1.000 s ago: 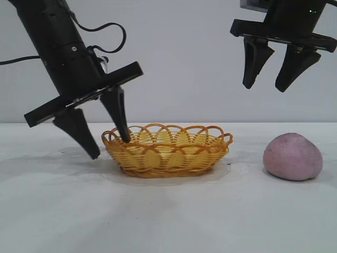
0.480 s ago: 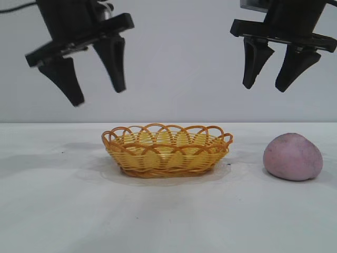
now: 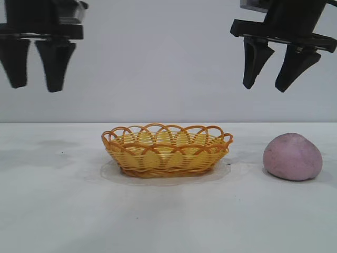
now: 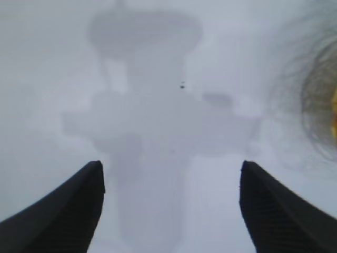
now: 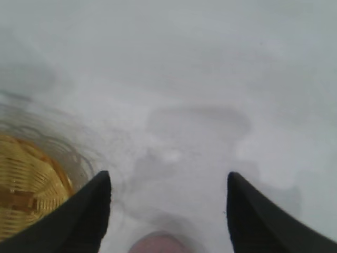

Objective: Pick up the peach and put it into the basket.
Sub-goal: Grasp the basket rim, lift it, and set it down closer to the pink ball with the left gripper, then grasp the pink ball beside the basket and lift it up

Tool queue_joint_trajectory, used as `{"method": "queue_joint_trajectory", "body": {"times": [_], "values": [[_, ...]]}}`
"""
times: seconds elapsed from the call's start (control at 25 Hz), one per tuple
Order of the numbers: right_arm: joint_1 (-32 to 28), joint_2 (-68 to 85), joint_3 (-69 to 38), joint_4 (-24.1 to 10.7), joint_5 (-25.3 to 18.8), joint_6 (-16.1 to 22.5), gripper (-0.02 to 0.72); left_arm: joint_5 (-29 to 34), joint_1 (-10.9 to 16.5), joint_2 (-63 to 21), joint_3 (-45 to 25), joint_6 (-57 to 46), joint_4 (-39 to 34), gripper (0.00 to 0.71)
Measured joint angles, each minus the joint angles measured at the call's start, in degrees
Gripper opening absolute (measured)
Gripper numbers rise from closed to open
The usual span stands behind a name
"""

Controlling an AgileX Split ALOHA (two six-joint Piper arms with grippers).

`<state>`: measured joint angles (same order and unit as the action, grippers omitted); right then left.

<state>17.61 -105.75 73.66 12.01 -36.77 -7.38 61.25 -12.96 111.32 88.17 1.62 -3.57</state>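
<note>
Woven wicker basket [image 3: 167, 151] with scalloped rim, matte rounded peach [image 3: 293, 156] apart

We saw a glossy woven wicker basket [image 3: 167, 150], a matt, faintly speckled peach [image 3: 293, 156], a smooth matt table [image 3: 168, 221].

The right gripper [image 5: 167, 213] hung spread-fingered above the white table [image 5: 200, 79] (basket [image 5: 26, 184] at one edge, peach [image 5: 158, 243] barely showing).
</note>
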Motion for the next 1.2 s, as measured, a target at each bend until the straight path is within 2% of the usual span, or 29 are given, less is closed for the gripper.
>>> {"method": "queue_joint_trajectory", "body": {"times": [0.2,0.4,0.68,0.96,1.08,1.2], "values": [[0.0,0.0,0.0,0.0,-0.1,-0.1,0.407,2.9,6.8,0.0,0.0,0.0,0.6,0.519],[0.0,0.0,0.0,0.0,-0.2,-0.1,0.407,6.1,10.7,-0.1,0.0,0.0,0.7,0.519],[0.0,0.0,0.0,0.0,-0.3,-0.3,0.407,8.4,11.1,-5.9,0.0,-2.1,-3.3,0.519],[0.0,0.0,0.0,0.0,-0.4,-0.5,0.407,9.0,11.1,-18.5,-0.1,-2.9,-3.3,0.519],[0.0,0.0,0.0,0.0,-0.5,-0.5,0.407,9.0,11.1,-25.9,-4.1,-2.9,-3.2,0.519],[0.0,0.0,0.0,0.0,-0.7,-0.5,0.407,9.1,11.1,-33.2,-11.3,-2.9,-3.2,0.519]]}}
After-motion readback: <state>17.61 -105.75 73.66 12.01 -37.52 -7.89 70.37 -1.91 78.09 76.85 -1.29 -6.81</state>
